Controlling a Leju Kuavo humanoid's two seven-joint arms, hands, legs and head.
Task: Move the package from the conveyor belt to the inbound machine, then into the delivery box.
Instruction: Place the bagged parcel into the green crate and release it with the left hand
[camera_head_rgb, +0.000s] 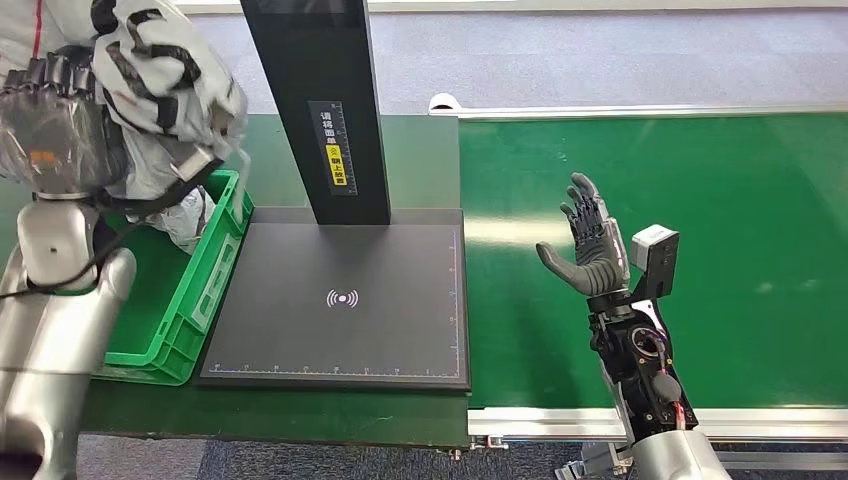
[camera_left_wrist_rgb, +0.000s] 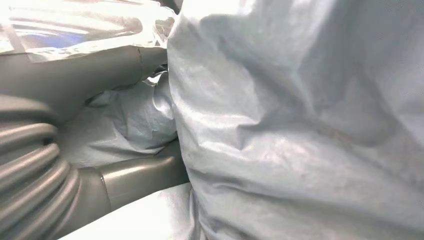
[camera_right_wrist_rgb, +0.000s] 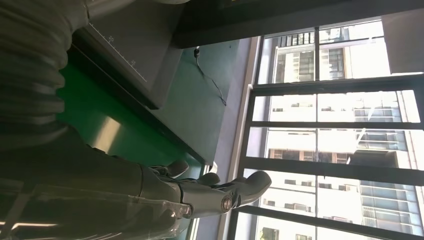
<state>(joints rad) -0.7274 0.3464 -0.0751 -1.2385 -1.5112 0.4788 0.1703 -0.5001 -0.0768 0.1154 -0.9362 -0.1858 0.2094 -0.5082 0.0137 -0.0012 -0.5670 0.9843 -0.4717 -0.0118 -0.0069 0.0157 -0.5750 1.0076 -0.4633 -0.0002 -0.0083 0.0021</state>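
Parcel-sorting workspace, green conveyor belt (camera_head_rgb: 700, 250), black inbound scanning machine (camera_head_rgb: 340, 300) (scale markings), green crate (camera_head_rgb: 215, 270), tall windows (camera_right_wrist_rgb: 325, 135)

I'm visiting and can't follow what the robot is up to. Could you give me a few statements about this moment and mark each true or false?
1. The left hand holds the package. True.
2. The package lies flat on the black scanner plate. False: the plate is bare; the package is held up over the green box.
3. The right hand is raised over the green conveyor belt with its fingers apart and nothing in it. True.
4. The green box stands on the right side of the scanner plate. False: it stands to its left.
5. A second parcel is riding on the belt. False: the visible belt carries no parcel.
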